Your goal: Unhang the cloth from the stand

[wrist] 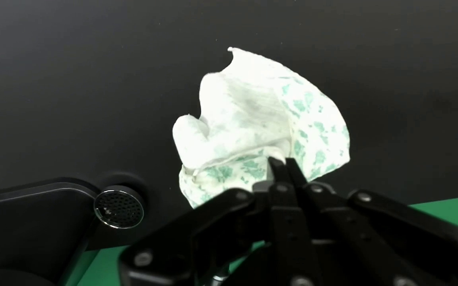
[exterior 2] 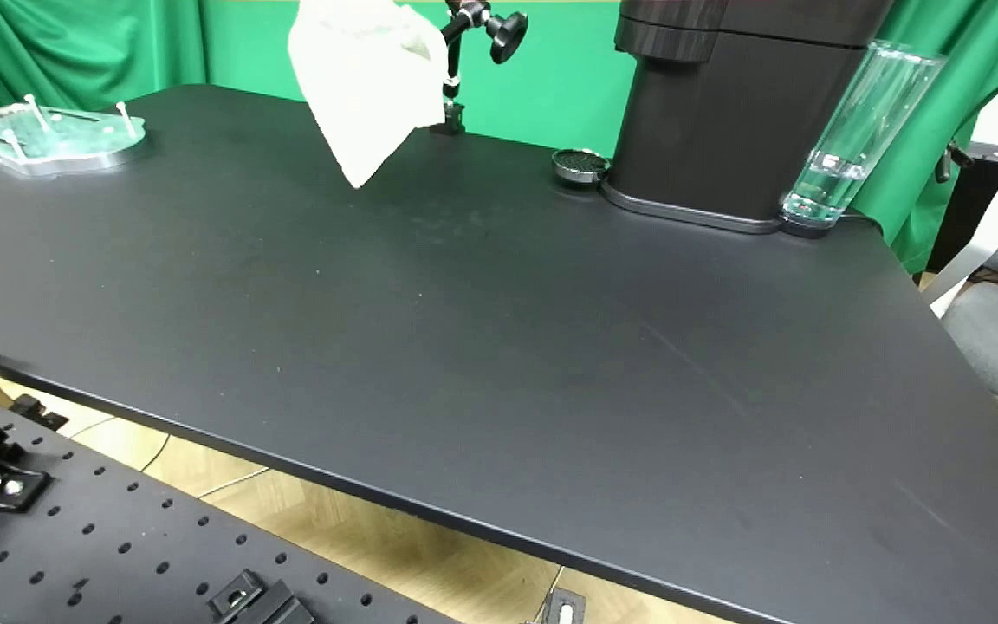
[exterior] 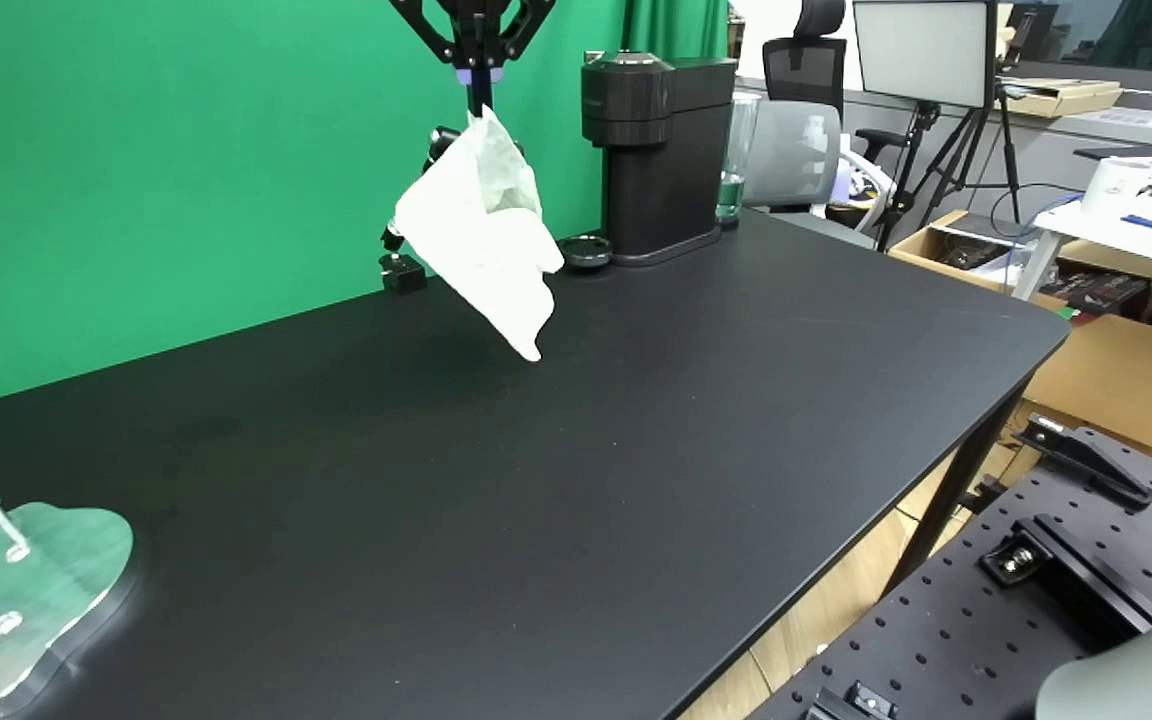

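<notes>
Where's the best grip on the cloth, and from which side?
Likely the cloth is best pinched at its narrow top peak, coming from above: it hangs limp from the gripper there, widening below, lowest corner dangling free.

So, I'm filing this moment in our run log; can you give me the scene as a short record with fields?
end effector: shut, pinching the cloth near its top
cloth colour: white with green patches
cloth position: hanging, apparently above the table
black machine: standing on the table, near the green backdrop
round grate: at the machine's base
transparent vessel: beside the machine, clear liquid in its lower part
pegged board: lying on the table
</notes>
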`<state>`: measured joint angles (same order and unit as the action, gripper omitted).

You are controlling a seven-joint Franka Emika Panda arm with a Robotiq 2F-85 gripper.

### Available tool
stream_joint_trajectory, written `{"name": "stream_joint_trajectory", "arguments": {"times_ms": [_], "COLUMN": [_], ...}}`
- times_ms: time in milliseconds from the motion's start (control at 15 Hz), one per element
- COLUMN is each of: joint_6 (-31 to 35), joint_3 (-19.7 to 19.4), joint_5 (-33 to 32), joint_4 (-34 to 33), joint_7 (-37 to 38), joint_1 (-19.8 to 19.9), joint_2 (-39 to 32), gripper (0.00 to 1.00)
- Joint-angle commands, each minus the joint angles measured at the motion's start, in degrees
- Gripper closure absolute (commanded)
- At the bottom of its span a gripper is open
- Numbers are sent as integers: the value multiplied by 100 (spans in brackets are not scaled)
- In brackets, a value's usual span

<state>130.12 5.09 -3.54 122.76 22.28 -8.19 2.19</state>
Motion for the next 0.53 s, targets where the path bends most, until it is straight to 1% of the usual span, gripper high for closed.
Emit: {"name": "stream_joint_trajectory", "arguments": {"times_ms": [0, 200, 467], "joint_6": [-330, -647, -741], "joint_3": [243, 469, 670], "joint_5": [57, 150, 164], "joint_4": [580, 774, 990], "joint_7": [322, 289, 473], "joint_1": [-7, -19, 17], "joint_2": [833, 1034, 989], "gripper": [100, 100, 100]}}
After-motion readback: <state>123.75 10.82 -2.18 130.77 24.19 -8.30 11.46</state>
